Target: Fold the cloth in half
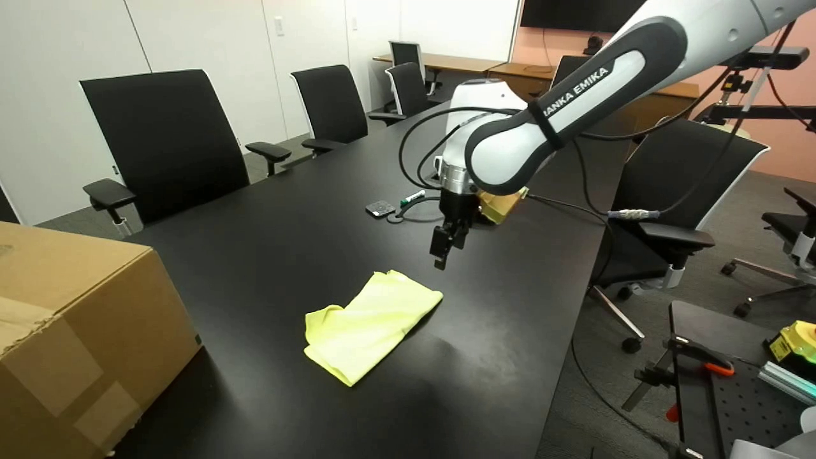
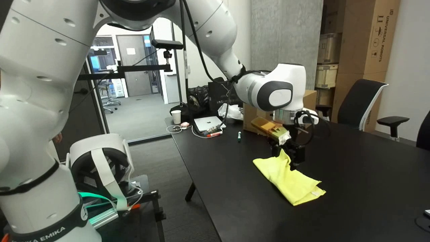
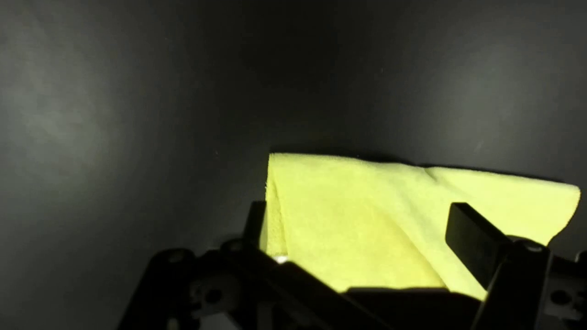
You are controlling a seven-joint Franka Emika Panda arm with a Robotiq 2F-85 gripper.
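Cloth (image 1: 376, 325) is below the claw (image 3: 357, 220), long edge pretty much parallel to the jaw spread. Jaws are wide apart, nothing in 'em yet.

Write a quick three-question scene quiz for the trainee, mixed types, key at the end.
1. Pick one. The cloth is: A) blue, B) red, C) yellow.
2. True or false: the gripper is open.
3. Short answer: in both exterior views, what large brown thing stands on the table?

Key
1. C
2. True; it holds nothing.
3. A cardboard box.
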